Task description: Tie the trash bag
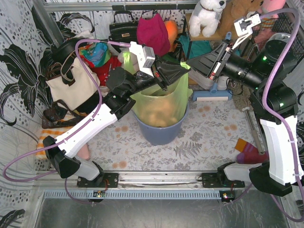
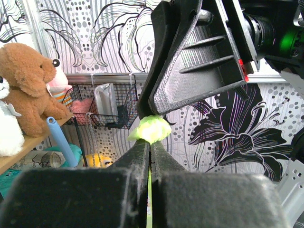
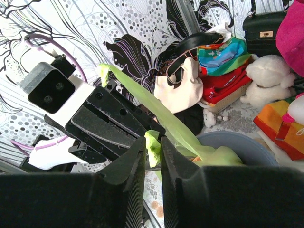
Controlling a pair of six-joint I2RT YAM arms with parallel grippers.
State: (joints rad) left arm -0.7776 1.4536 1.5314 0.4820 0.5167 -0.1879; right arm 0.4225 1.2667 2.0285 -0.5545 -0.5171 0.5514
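Observation:
The trash bag (image 1: 161,107), thin light-green plastic with brown paper showing through, sits in the round blue-grey bin (image 1: 159,135). Both grippers meet above the bin's right rim. My left gripper (image 1: 184,68) is shut on a bunched end of the bag, and a small green wad (image 2: 151,128) sticks out past its tips (image 2: 150,141). My right gripper (image 1: 191,63) faces it tip to tip. Its jaws (image 3: 153,142) stand only narrowly apart, about to close on the same green wad (image 3: 153,148). A long strip of bag (image 3: 142,95) runs up behind the left gripper's fingers (image 3: 102,126).
A cream tote bag (image 1: 76,88) leans at the left of the bin, with colourful cloth and a black handbag (image 1: 123,29) behind it. Plush toys (image 1: 206,14) sit on a shelf at the back right. Small coloured items (image 1: 249,152) lie by the right arm's base.

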